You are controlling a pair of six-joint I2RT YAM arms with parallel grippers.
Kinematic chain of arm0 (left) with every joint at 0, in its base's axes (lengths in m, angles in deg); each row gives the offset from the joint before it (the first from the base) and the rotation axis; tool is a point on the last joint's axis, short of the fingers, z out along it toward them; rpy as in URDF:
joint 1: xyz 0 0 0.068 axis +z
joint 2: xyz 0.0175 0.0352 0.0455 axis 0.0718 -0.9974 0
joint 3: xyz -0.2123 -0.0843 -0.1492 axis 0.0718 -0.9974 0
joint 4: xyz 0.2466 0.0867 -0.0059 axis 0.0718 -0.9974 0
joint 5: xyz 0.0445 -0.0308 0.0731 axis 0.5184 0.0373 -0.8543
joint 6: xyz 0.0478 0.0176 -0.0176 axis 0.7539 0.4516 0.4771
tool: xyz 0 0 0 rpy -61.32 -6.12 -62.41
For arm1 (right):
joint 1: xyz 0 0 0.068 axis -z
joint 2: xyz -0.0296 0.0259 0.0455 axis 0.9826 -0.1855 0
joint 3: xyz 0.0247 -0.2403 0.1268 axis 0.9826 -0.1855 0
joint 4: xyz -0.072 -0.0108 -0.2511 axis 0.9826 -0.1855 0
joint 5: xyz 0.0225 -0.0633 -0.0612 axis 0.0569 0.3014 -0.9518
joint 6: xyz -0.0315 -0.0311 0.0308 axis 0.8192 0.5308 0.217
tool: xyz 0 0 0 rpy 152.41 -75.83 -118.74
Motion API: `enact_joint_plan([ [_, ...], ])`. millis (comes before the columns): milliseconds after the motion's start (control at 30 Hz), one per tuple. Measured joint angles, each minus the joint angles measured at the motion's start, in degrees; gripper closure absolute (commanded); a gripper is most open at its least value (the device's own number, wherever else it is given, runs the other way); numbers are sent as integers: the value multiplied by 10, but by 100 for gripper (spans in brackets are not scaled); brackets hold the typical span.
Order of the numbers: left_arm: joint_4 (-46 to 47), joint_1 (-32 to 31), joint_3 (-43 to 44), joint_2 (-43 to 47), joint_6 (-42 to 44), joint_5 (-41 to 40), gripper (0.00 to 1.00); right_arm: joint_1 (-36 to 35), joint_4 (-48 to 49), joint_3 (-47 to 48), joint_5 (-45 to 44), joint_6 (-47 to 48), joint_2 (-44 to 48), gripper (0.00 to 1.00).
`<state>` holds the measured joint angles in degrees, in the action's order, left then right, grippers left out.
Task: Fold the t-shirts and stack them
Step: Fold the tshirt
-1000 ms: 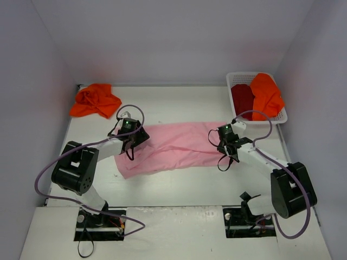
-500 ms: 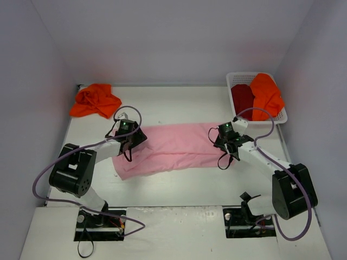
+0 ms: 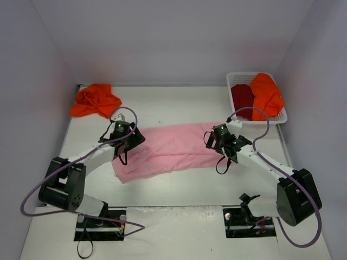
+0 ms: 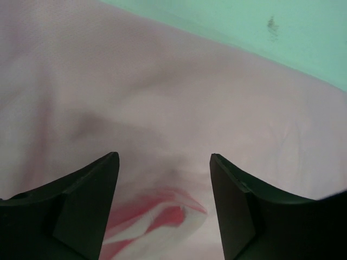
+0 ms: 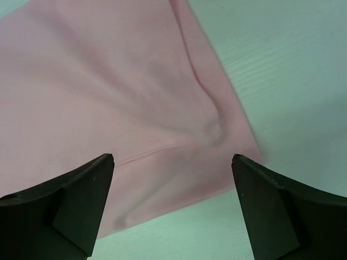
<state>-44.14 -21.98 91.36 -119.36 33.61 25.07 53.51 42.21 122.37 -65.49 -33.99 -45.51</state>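
The left hand (image 4: 164,158) is held open over the left end of the pink shirt (image 3: 171,147), which is spread across the middle of the bench (image 3: 179,108). The right hand (image 5: 172,158) is held open over its right end. The cloth looks soft, light and floppy, so it is best pinched at the corners.

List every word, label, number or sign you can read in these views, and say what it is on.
No text can be read in any view.
The pink shirt is plain; in the left wrist view, the red-and-white patch on it is too blurred to read.
No lettering shows on the loose orange shirt, the basket, or the other orange shirt and dark red shirt in it.
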Motion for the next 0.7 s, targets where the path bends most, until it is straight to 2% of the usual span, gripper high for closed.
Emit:
enact_joint_plan([
  [133, -28, 0, -4, 70, 4, 0, 28, -36, -7, 0, 0, -13, 6, 14],
  [333, -68, -10, -6, 142, 3, 0, 28, -77, -18, 0, 0, -38, 7, 15],
  [700, -101, -90, -94, 148, -54, 0, 28, -78, -26, -1, -13, -59, 11, 19],
])
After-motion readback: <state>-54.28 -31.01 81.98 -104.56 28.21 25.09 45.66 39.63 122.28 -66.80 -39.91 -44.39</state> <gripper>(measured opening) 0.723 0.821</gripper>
